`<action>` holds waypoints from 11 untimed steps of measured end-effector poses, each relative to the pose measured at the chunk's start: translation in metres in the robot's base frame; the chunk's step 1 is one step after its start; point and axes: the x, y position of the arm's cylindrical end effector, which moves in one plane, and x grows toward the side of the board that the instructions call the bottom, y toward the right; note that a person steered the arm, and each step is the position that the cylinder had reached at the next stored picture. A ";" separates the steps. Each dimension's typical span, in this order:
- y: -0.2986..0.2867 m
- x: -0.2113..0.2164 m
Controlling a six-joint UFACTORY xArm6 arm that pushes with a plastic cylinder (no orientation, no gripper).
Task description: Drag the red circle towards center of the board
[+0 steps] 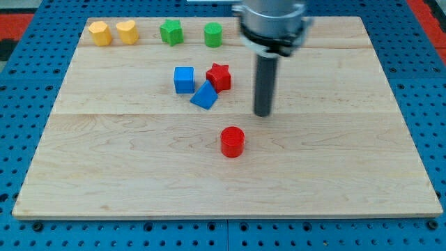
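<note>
The red circle (232,141) is a short red cylinder lying on the wooden board (334,174), a little below the board's middle. My tip (263,114) is the lower end of the dark rod. It stands above and to the right of the red circle, with a small gap between them. It does not touch any block.
A red star (219,76), a blue cube (184,79) and a blue triangular block (205,95) cluster left of the rod. Along the view's top stand two yellow blocks (100,33) (127,31), a green star (171,32) and a green cylinder (213,34).
</note>
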 end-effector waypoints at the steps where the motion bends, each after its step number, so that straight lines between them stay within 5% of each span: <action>1: 0.038 0.069; 2: -0.010 0.104; 4: -0.079 0.071; 7: -0.046 0.038; 11: -0.185 0.004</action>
